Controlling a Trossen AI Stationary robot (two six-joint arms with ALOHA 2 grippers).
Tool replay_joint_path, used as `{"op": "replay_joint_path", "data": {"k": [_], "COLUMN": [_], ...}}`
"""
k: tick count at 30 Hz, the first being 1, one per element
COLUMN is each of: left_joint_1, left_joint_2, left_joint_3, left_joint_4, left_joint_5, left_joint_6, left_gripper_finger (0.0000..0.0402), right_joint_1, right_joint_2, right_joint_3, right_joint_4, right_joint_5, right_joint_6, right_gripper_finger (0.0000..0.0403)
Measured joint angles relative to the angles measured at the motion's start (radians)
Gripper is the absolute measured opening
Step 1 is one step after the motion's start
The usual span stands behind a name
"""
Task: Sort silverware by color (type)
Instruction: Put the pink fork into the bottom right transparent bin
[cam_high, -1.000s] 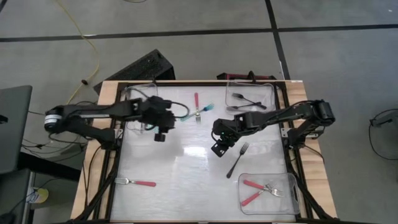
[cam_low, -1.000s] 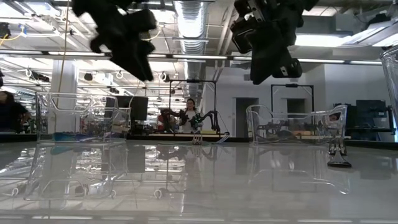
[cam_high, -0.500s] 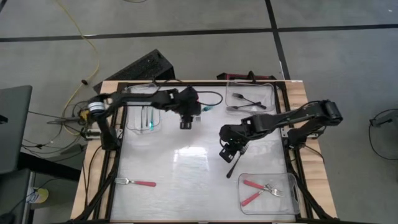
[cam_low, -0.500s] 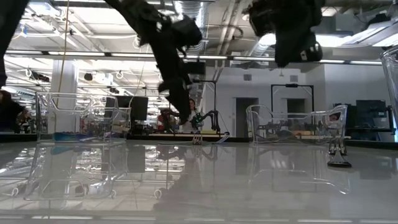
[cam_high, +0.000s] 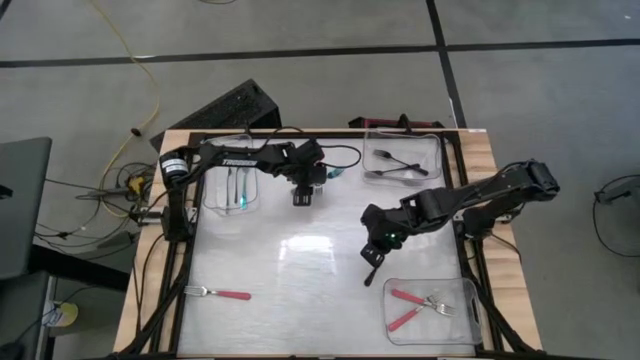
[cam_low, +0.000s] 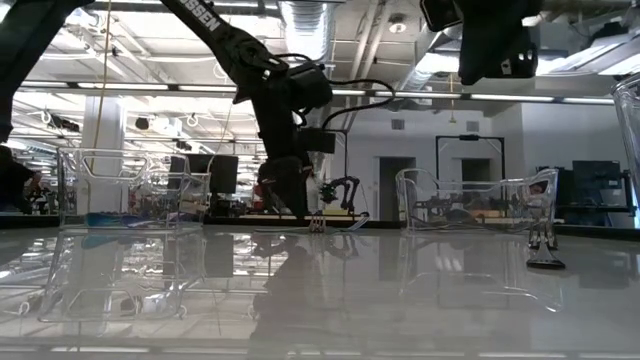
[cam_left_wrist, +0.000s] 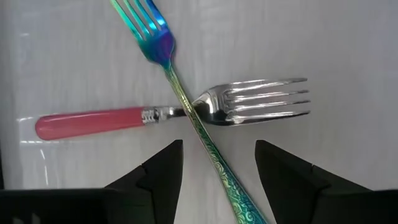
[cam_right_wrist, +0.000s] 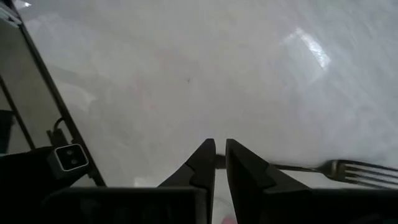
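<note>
Left gripper (cam_left_wrist: 217, 171): fingers spread, straddling teal fork (cam_left_wrist: 186, 112) crossing red-handled fork (cam_left_wrist: 93, 121). Right gripper (cam_right_wrist: 219, 163): closed, empty, above black fork (cam_right_wrist: 348, 169).

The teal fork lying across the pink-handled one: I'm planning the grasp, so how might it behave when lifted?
The teal fork looks like thin stiff metal, so probably rigid and light. Its glossy patterned handle may slip. It crosses the pink-handled fork, so lifting could nudge that one. The left gripper stands open around it.

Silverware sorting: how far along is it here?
Done: black forks and red forks sit in the right-side trays, a teal fork in the left tray. In hand: nothing; right hand shut above a loose black fork; left hand open over the crossed pink-handled fork and iridescent fork. Left: the front-left fork.
</note>
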Motion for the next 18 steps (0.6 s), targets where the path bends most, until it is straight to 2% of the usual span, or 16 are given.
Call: {"op": "replay_joint_path", "data": {"k": [3,6,10,13,18], "left_joint_1": [0.0,-0.009,-0.063,-0.158,-0.379], "left_joint_2": [-0.001,-0.034,-0.155,-0.273,-0.481], "left_joint_3": [0.003,0.039,0.078,0.055,-0.009], "left_joint_4": [-0.013,-0.16,-0.384,-0.469,-0.573], "left_joint_5": [0.003,0.032,0.123,0.144,0.073], "left_joint_6": [0.004,0.04,0.072,0.072,0.004], "left_gripper_finger": [0.0186,0.0185,0.0183,0.0183,0.0156], "right_joint_1": [-0.001,-0.001,-0.011,-0.035,-0.087], "right_joint_2": [0.0,0.0,0.0,0.0,0.0], "right_joint_3": [0.0,0.0,0.0,0.0,0.0], "right_joint_4": [-0.004,-0.013,-0.01,0.005,0.056], "right_joint_5": [0.0,0.0,0.009,0.022,0.023], "right_joint_6": [-0.009,-0.008,-0.045,-0.106,-0.225], "right_gripper_finger": [0.0062,0.0062,0.0062,0.0062,0.0062]}}
